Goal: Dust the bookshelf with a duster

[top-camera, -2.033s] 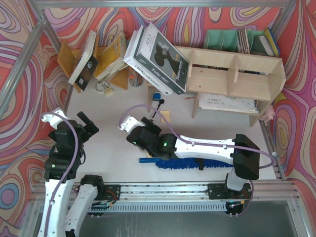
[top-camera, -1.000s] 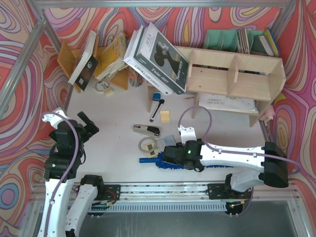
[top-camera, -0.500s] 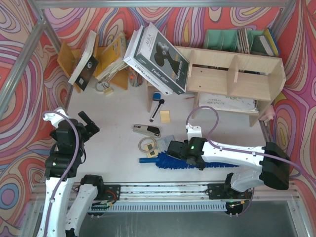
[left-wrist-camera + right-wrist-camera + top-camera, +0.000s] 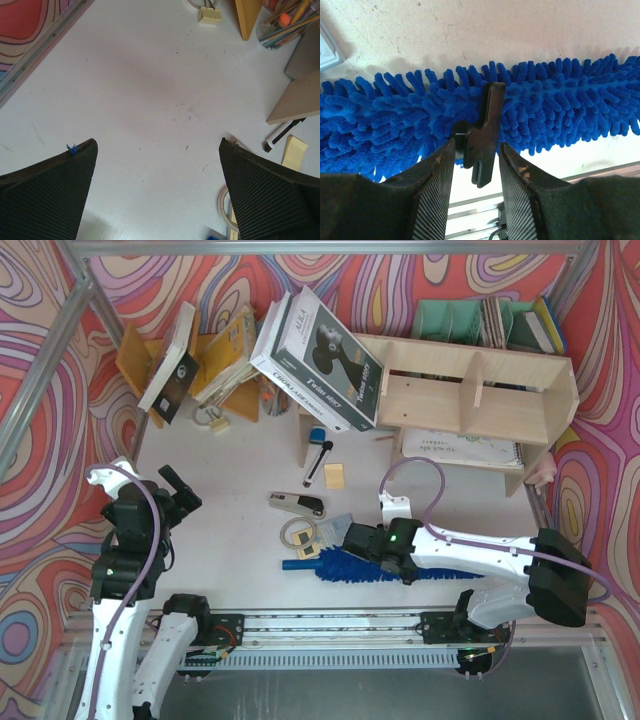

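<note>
One duster (image 4: 342, 567), one bookshelf (image 4: 470, 390), one stapler (image 4: 297, 504), one marker (image 4: 318, 462), one yellow sticky pad (image 4: 334, 476).

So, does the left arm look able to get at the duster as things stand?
Probably yes, at one end. The left claw stands open over bare table, and nothing lies between it and the duster's handle, which points its way. The right claw straddles the fluffy head, so that is taken.

duster (image 4: 395, 115) is fluffy microfibre cloth (soft, matt); bookshelf (image 4: 450, 400) is pale unpainted wood, smooth, matt
</note>
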